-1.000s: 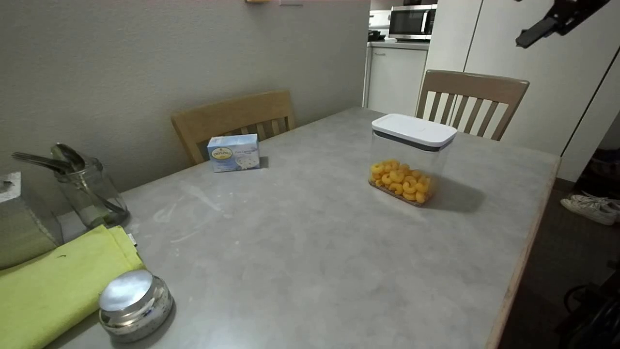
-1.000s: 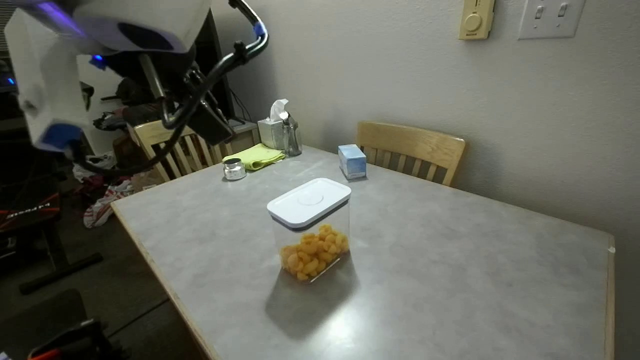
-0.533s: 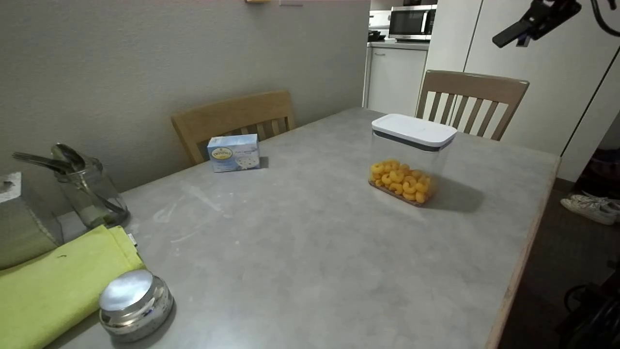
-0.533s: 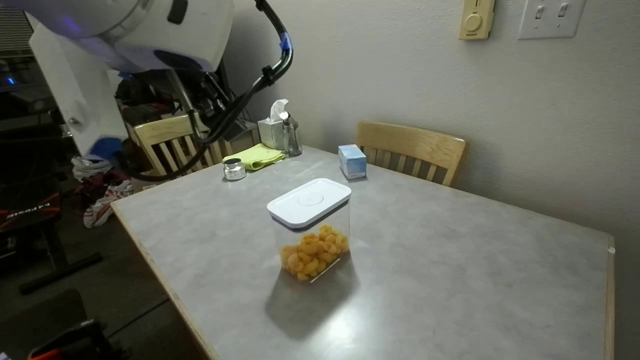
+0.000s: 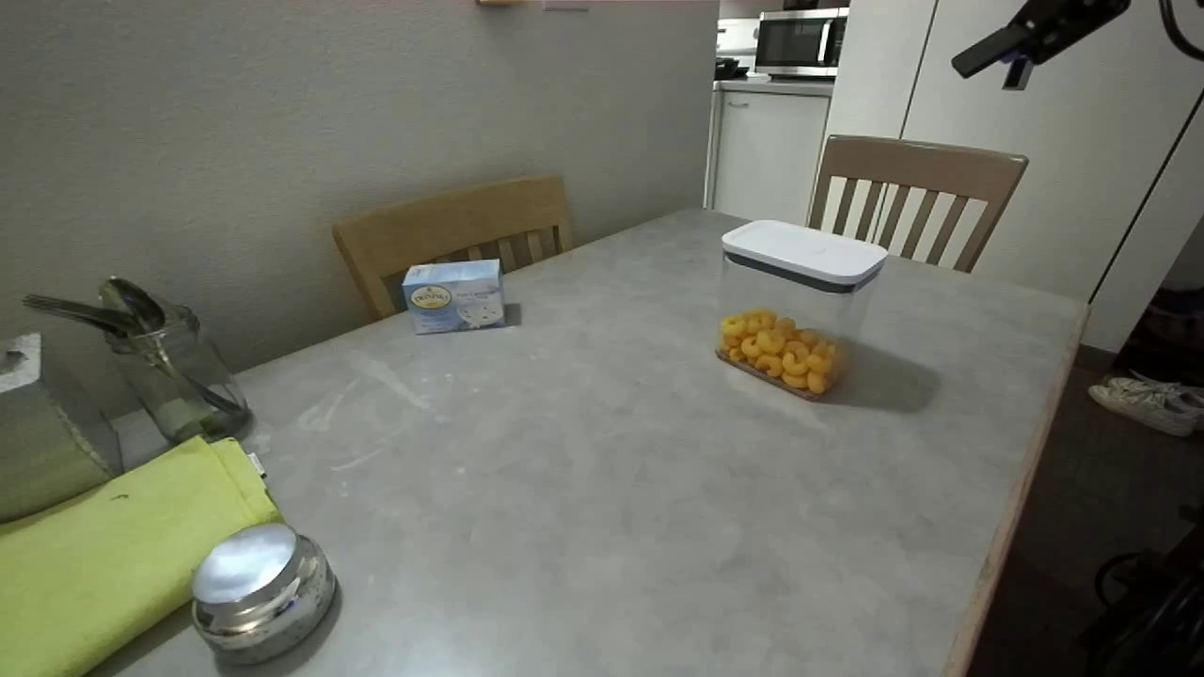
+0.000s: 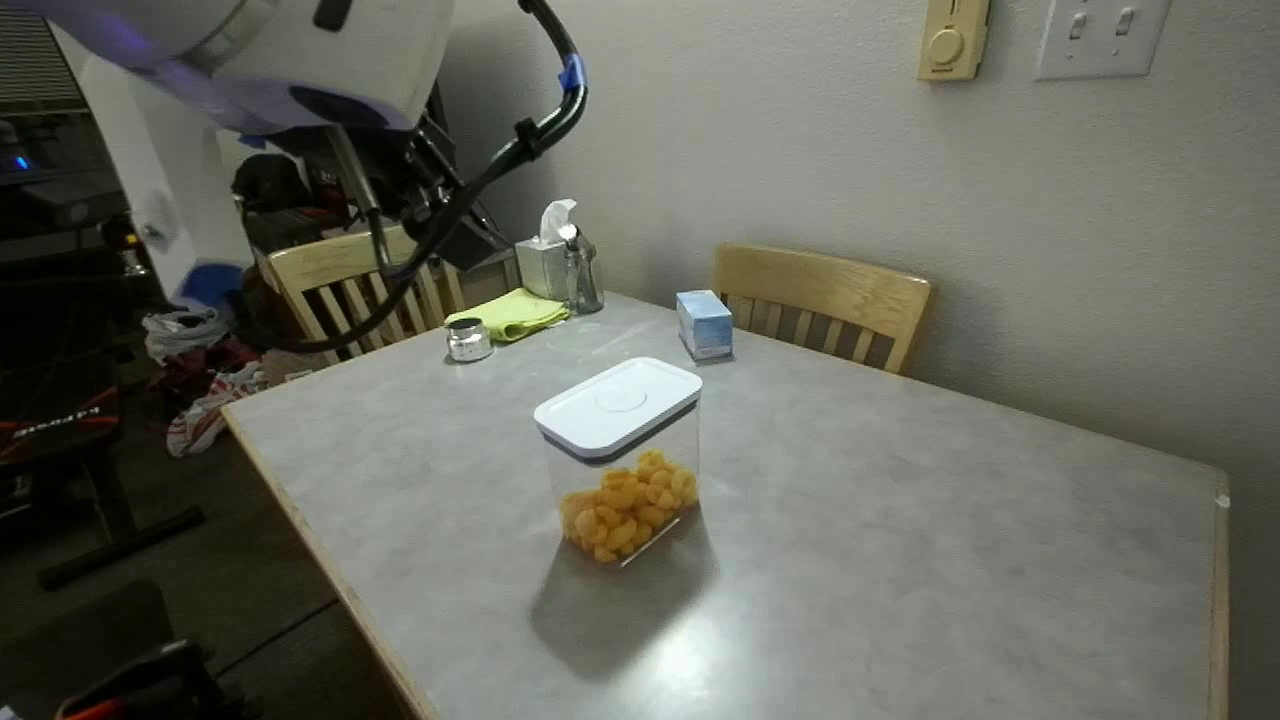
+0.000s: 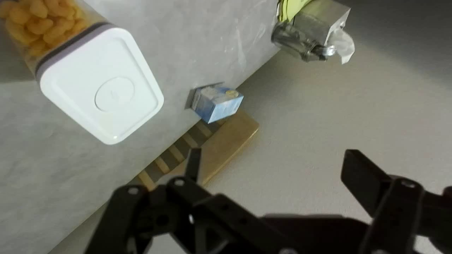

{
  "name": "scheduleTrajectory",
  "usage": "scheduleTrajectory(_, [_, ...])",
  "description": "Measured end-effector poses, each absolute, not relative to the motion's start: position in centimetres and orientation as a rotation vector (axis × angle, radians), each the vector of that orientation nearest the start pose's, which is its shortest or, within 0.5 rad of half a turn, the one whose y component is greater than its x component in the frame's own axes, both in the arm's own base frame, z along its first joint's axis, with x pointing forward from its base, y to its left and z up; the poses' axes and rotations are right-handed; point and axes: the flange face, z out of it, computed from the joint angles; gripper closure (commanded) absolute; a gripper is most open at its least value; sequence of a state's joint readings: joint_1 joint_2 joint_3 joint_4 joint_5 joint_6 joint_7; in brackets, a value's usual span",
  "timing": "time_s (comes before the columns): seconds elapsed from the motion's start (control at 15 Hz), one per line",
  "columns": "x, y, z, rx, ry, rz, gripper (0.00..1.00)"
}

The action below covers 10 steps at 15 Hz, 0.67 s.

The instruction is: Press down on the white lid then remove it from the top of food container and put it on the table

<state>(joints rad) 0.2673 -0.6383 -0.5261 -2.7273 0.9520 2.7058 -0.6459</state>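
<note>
The white lid [image 5: 804,252] sits flat on top of the clear food container [image 5: 785,310]. It shows in both exterior views [image 6: 620,405] and at the upper left of the wrist view [image 7: 106,86], with a round button at its centre. The container [image 6: 625,500] stands upright on the grey table [image 5: 583,489], with yellow-orange pieces in its lower part. My gripper [image 7: 272,157] is open with nothing between its fingers. In an exterior view it is at the upper right [image 5: 990,71], above the table and apart from the lid. In another exterior view the cable and arm partly hide it.
A blue-and-white box [image 5: 456,297] stands near the wall side. A glass jar of cutlery [image 5: 179,376], a tissue box [image 6: 541,268], a yellow-green cloth [image 5: 132,545] and a silver-lidded jar [image 5: 263,592] are at one end. Wooden chairs [image 6: 820,300] stand around the table.
My arm has moved only a little: leftward in one exterior view, rightward in the other. In the last half second the gripper has risen slightly. The lid and container have not moved.
</note>
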Motion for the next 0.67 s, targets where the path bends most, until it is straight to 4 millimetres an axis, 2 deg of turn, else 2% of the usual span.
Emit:
scheduleTrajectory(0.13, [37.5,-12.2,43.5,-2.274,0.556,-0.988,0.00])
scheduleTrajectory(0.33, [38.8,-11.7,44.2,-2.305,0.538,-1.020,0.00])
scheduleTrajectory(0.47, [40.0,-11.6,44.3,-2.354,0.484,-0.968,0.00])
scheduleTrajectory(0.67, [41.5,-12.2,43.8,-2.434,0.349,-0.763,0.00])
